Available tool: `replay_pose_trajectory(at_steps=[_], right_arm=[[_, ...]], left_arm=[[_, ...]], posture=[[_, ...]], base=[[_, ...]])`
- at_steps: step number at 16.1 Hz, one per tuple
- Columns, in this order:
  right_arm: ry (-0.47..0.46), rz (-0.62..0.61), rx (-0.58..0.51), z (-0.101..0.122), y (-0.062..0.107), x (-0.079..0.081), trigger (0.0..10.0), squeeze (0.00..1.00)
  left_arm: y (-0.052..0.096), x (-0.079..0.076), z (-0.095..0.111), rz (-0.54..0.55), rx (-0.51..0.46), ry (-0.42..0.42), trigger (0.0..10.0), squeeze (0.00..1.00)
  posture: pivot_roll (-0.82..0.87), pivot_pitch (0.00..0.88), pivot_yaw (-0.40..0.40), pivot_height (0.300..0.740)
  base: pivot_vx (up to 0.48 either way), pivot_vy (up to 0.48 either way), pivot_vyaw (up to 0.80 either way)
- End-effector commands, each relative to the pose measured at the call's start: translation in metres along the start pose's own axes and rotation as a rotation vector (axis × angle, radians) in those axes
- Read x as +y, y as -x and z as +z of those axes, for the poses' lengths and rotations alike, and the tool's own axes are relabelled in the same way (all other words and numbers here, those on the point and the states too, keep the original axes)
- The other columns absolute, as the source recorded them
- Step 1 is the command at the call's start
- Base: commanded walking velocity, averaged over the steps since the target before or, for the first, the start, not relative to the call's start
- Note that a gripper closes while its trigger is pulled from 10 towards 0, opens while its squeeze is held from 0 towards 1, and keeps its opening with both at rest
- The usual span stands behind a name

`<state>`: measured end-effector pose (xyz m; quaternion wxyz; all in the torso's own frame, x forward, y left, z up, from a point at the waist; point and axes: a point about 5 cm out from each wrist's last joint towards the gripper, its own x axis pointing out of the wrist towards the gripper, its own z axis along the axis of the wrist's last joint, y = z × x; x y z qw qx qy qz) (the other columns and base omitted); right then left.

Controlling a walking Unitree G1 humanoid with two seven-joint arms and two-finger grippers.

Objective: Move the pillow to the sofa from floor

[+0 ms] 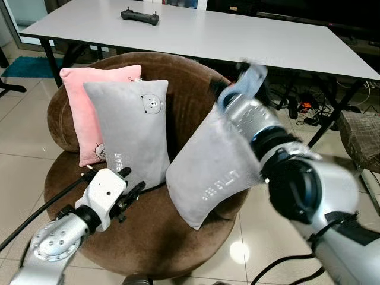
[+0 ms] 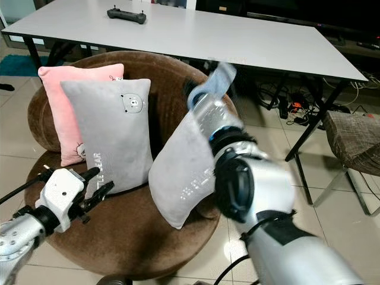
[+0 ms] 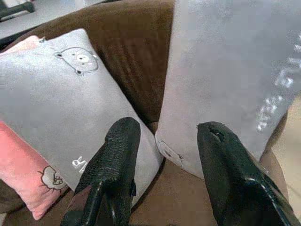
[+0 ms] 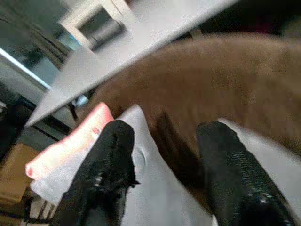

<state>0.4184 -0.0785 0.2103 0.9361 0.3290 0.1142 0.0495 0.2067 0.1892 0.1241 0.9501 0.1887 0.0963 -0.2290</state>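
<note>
A grey pillow with silver lettering (image 1: 214, 172) leans upright on the right side of the round brown sofa's seat (image 1: 154, 237), its lower corner resting on the seat. My right gripper (image 1: 246, 77) is blurred just above the pillow's top edge. In the right wrist view its fingers (image 4: 113, 155) stand open, with the brown backrest between them. My left gripper (image 1: 133, 181) hovers open low over the front left of the seat, pointing at the gap between this pillow (image 3: 230, 80) and a grey bear pillow (image 3: 70, 99).
The grey bear pillow (image 1: 130, 130) and a pink pillow (image 1: 83, 101) lean against the backrest on the left. A long white table (image 1: 237, 35) with a black controller (image 1: 140, 16) stands behind the sofa. At the right is a woven chair (image 1: 359, 133), with cables (image 1: 303, 107) beneath the table.
</note>
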Motion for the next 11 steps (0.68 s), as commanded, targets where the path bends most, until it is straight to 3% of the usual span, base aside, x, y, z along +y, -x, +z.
replay_pose_trajectory(at_steps=[1,2,3,4,5,7,9,11], right_arm=[[0.135,0.094,-0.082,0.017,0.001,0.002,10.0,1.0],[0.184,0.139,-0.092,0.018,0.002,0.001,10.0,1.0],[0.332,0.236,-0.142,0.014,0.008,-0.016,10.0,1.0],[0.301,0.256,-0.19,0.011,0.02,-0.035,10.0,1.0],[0.307,0.252,-0.217,0.01,0.026,-0.043,10.0,1.0],[0.409,0.205,-0.258,0.0,0.057,-0.066,10.0,1.0],[0.484,0.181,-0.276,-0.007,0.081,-0.078,10.0,1.0],[0.537,0.086,-0.319,-0.019,0.132,-0.103,10.0,1.0]], left_arm=[[-0.006,0.005,0.008,0.081,-0.059,0.06,10.0,0.0],[-0.008,0.006,0.01,0.103,-0.073,0.087,10.0,0.0],[-0.015,-0.001,0.017,0.111,-0.122,0.134,10.0,0.0],[-0.019,-0.007,0.021,0.115,-0.145,0.161,10.0,0.0],[-0.02,-0.009,0.022,0.113,-0.153,0.163,10.0,0.0],[-0.023,-0.019,0.022,0.105,-0.164,0.185,10.0,0.0],[-0.024,-0.023,0.019,0.107,-0.155,0.201,10.0,0.0],[-0.029,-0.025,0.015,0.12,-0.143,0.198,10.0,0.0]], posture=[[0.2,0.0,-0.112,0.74],[0.2,0.0,-0.112,0.74],[0.18,0.0,-0.102,0.74],[0.17,0.0,-0.099,0.74],[0.16,0.0,-0.089,0.74],[0.12,0.0,-0.063,0.74],[0.11,0.0,-0.056,0.74],[0.09,0.0,-0.05,0.74]], base=[[0.0,0.0,0.0],[0.0,0.0,0.0],[0.0,0.0,0.0],[0.0,0.0,0.0],[0.0,0.0,0.0],[0.0,0.0,0.0],[0.0,0.0,0.0],[0.0,0.0,0.0]])
